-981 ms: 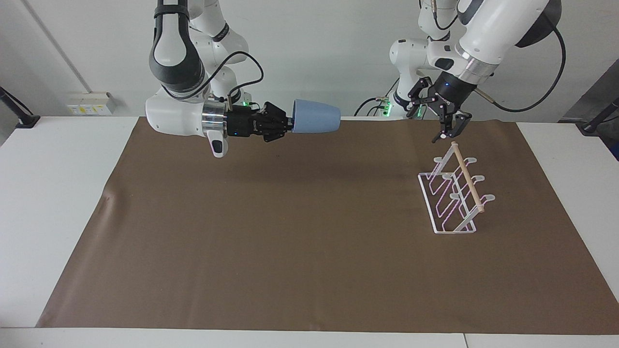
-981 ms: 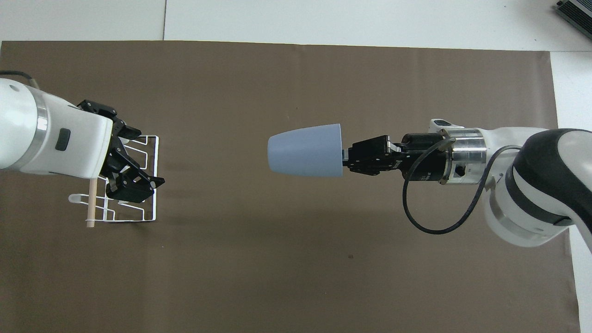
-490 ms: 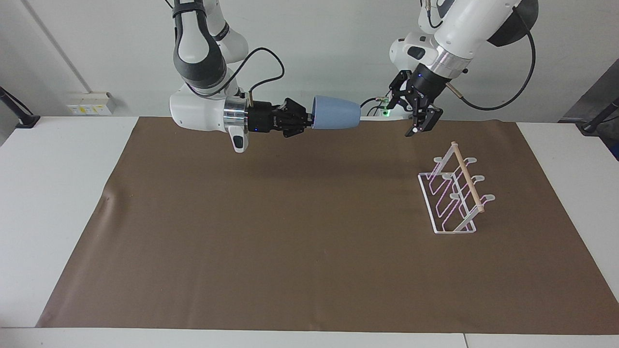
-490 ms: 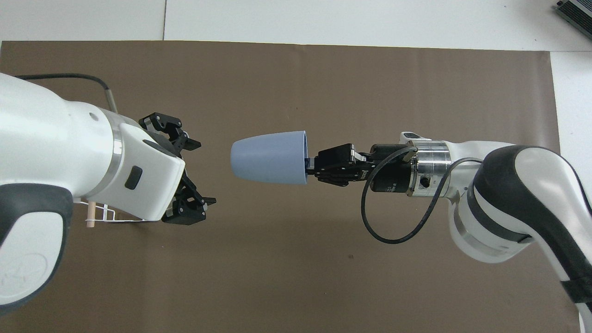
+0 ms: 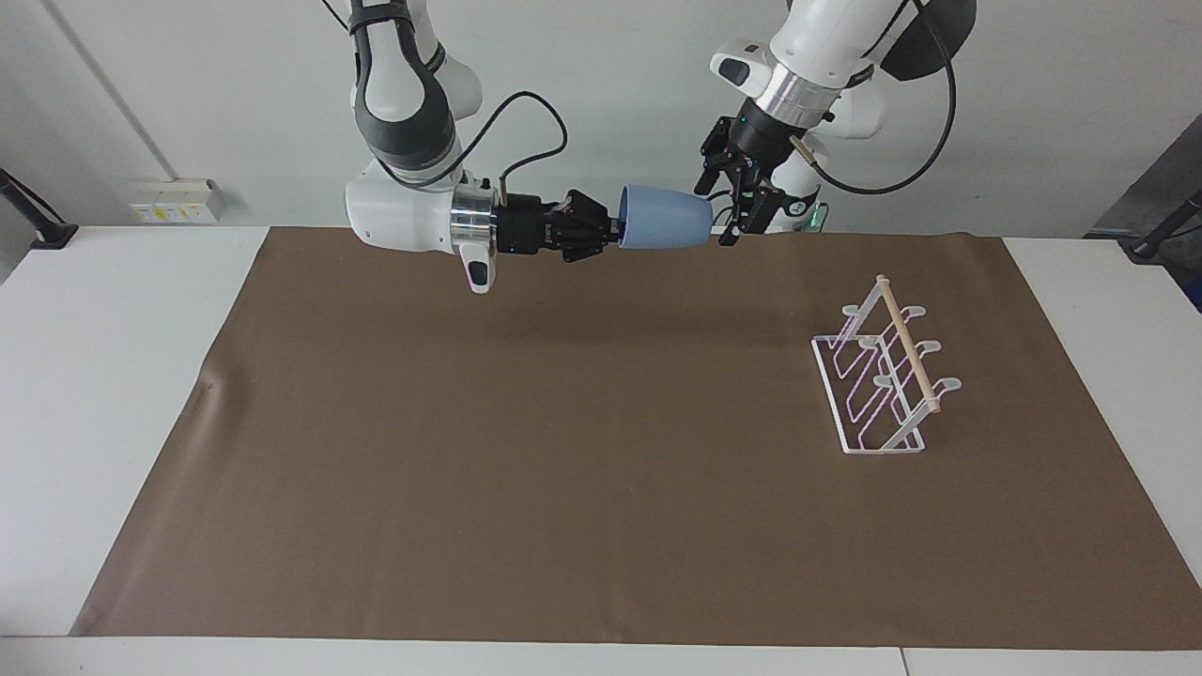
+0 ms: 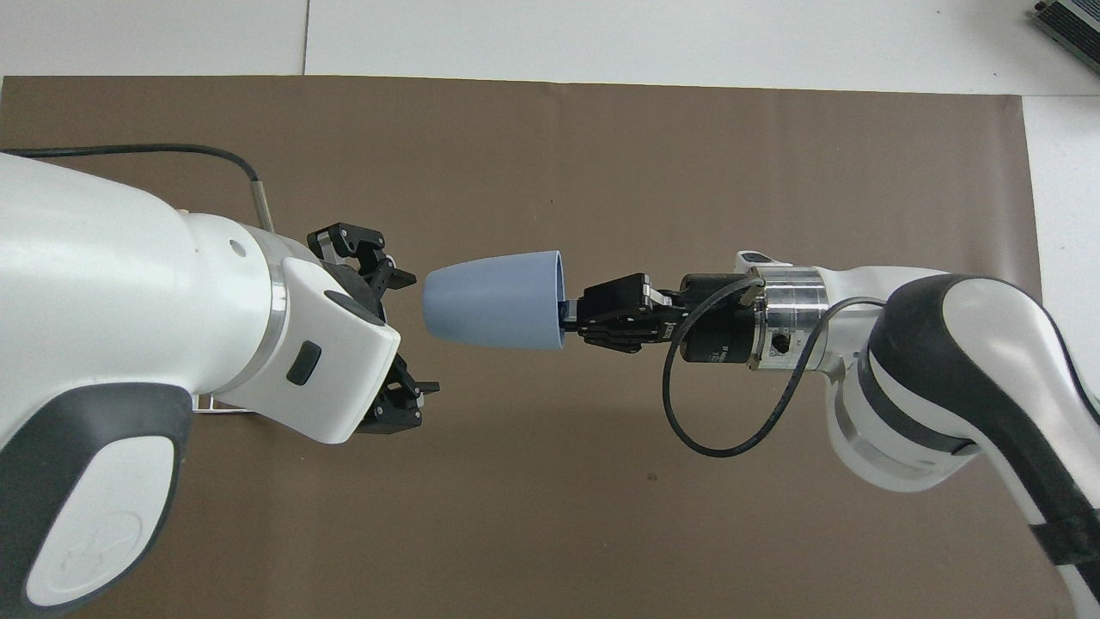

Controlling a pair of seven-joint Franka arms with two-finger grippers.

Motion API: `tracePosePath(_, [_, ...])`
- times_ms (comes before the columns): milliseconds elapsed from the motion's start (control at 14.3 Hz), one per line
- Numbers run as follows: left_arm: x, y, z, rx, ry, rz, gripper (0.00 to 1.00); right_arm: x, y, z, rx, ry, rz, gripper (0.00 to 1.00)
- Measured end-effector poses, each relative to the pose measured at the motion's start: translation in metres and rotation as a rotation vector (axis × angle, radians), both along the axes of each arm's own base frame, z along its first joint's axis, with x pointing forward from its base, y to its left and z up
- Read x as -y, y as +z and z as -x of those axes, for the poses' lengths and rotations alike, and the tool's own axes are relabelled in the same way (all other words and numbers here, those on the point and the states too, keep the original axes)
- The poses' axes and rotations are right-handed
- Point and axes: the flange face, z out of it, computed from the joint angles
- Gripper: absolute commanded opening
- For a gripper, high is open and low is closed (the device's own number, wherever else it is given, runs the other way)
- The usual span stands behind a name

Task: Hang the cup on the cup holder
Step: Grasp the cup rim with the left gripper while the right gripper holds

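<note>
The light-blue cup (image 5: 662, 218) (image 6: 494, 299) hangs on its side in the air, its narrow base pointing toward the left arm's end of the table. My right gripper (image 5: 615, 235) (image 6: 565, 311) is shut on the cup's rim. The open left gripper (image 5: 723, 211) (image 6: 412, 335) is at the cup's base end, one finger on each side and apart from it. On the mat at the left arm's end stands the white wire cup holder (image 5: 883, 376) with a wooden dowel on top. In the overhead view the left arm covers all but a sliver of it (image 6: 219, 406).
A brown mat (image 5: 563, 451) (image 6: 601, 146) covers most of the white table (image 5: 113, 376). A black cable (image 6: 730, 421) loops from the right wrist. A dark device (image 6: 1070, 26) sits at the table's corner farthest from the robots at the right arm's end.
The left gripper has swung up from over the cup holder to the cup's base end, staying open. The right gripper has carried the cup a little toward the left arm.
</note>
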Motion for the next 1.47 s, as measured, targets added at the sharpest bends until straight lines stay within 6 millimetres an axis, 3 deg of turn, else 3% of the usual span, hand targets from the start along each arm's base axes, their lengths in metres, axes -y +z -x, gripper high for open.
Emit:
tracePosePath(280, [0.002, 0.004, -0.002, 0.031, 0.006, 0.017, 1.0, 0.0, 0.0, 0.0, 0.0, 0.0, 0.0, 0.0])
tracePosePath(1121, [0.038, 0.008, 0.011, 0.087, 0.012, 0.066, 1.0, -0.009, 0.0, 0.005, 0.001, 0.019, -0.001, 0.0])
tracePosePath(1191, [0.038, 0.006, 0.011, 0.086, 0.012, 0.065, 0.71, -0.009, 0.0, 0.005, 0.0, 0.019, -0.001, 0.0])
tracePosePath(1261, [0.038, 0.005, 0.011, 0.085, 0.011, 0.065, 0.18, -0.009, 0.0, 0.005, 0.0, 0.019, -0.001, 0.0])
tracePosePath(1331, [0.038, 0.005, 0.01, 0.091, 0.015, 0.068, 0.0, -0.009, -0.001, 0.006, -0.002, 0.023, -0.002, 0.0])
tracePosePath(1471, [0.038, 0.004, 0.01, 0.093, 0.017, 0.069, 0.0, -0.007, -0.002, 0.006, -0.006, 0.026, -0.005, 0.0])
